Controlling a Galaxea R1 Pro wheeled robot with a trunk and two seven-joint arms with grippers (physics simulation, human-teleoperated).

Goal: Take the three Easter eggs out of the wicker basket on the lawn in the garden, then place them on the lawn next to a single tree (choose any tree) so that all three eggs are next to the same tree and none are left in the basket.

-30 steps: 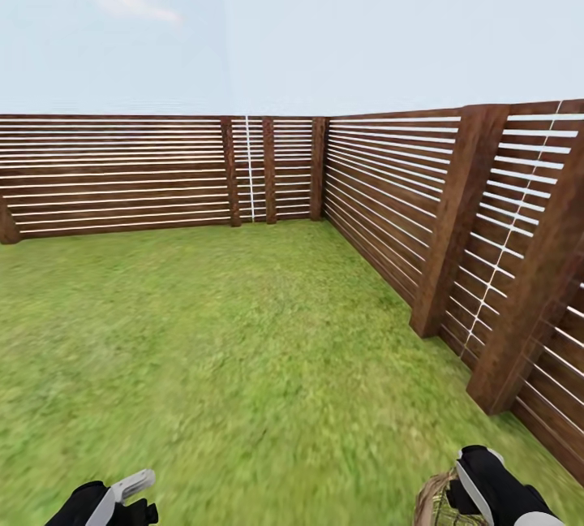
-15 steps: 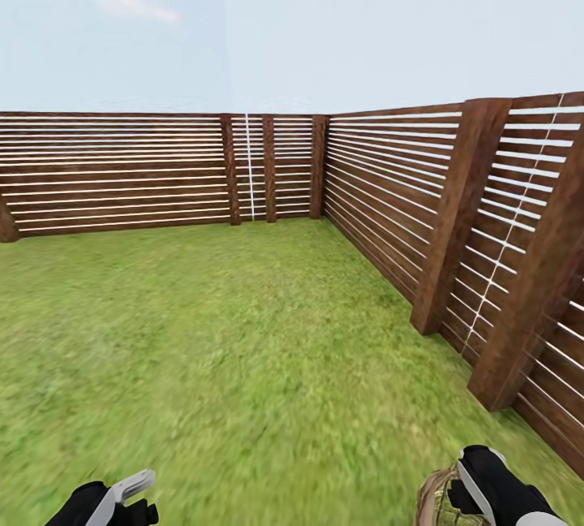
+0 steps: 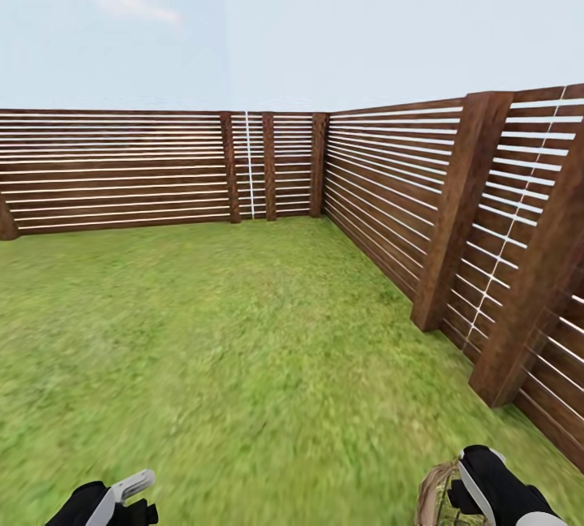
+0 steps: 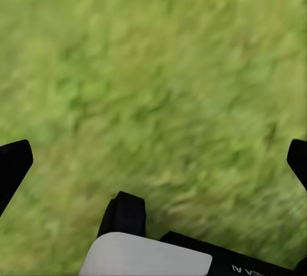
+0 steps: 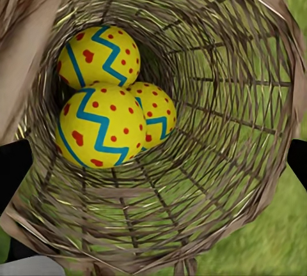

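Looking down into the tan wicker basket (image 5: 243, 97) in the right wrist view, I see three yellow Easter eggs with blue zigzags and red dots: one deep in the basket (image 5: 99, 55), one nearest the camera (image 5: 96, 126) and one half hidden behind it (image 5: 157, 113). My right gripper (image 5: 153, 161) has a black finger on each side of the basket but is wide open and does not hold it. In the head view the basket (image 3: 438, 493) sits beside the right gripper (image 3: 474, 489) at the bottom edge. My left gripper (image 3: 130, 493) is open over blurred lawn (image 4: 153, 65), with nothing between its fingers. No tree is in sight.
The lawn (image 3: 227, 331) runs ahead to a corner of the brown slatted fence (image 3: 113, 169). The fence's right side (image 3: 389, 201) comes close along my right, with thick posts (image 3: 454, 217) standing out.
The whole head view has shifted slightly, so the camera moved; the near fence posts sit a little differently. The basket kept its place beside the right gripper. Both arms look unchanged.
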